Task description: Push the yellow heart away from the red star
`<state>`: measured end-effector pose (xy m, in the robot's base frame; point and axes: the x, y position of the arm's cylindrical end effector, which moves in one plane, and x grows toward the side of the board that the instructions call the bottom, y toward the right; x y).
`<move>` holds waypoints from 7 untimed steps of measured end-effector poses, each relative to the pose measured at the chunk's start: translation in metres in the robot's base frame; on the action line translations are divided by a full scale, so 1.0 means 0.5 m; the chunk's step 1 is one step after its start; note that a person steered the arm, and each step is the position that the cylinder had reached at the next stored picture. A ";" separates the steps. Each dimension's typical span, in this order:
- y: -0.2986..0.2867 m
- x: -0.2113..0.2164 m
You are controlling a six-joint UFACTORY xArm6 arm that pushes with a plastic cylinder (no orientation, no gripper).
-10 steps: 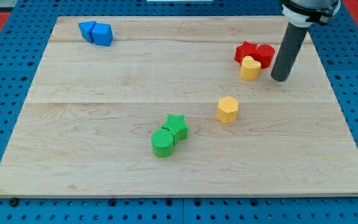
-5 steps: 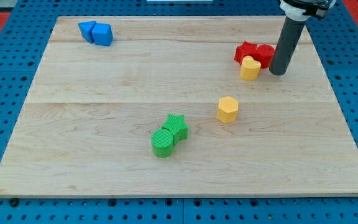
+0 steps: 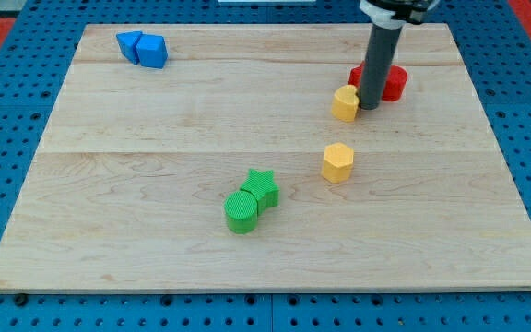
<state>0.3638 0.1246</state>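
Note:
The yellow heart (image 3: 345, 103) lies on the wooden board at the view's upper right. My tip (image 3: 370, 106) stands right against the heart's right side, between it and the red blocks. The rod hides most of the red star (image 3: 358, 76); only a red edge shows left of the rod. A red round block (image 3: 394, 82) shows to the right of the rod.
A yellow hexagon block (image 3: 336, 162) lies below the heart. A green star (image 3: 263, 185) touches a green round block (image 3: 241, 210) near the middle. Two blue blocks (image 3: 143, 48) sit at the upper left. The board's (image 3: 155, 240) right edge is near the red blocks.
My tip has moved left from the right of the red blocks to the heart's right side. The yellow heart has slid left, away from the red blocks.

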 end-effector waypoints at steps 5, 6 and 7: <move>-0.133 0.000; -0.120 0.066; -0.051 0.213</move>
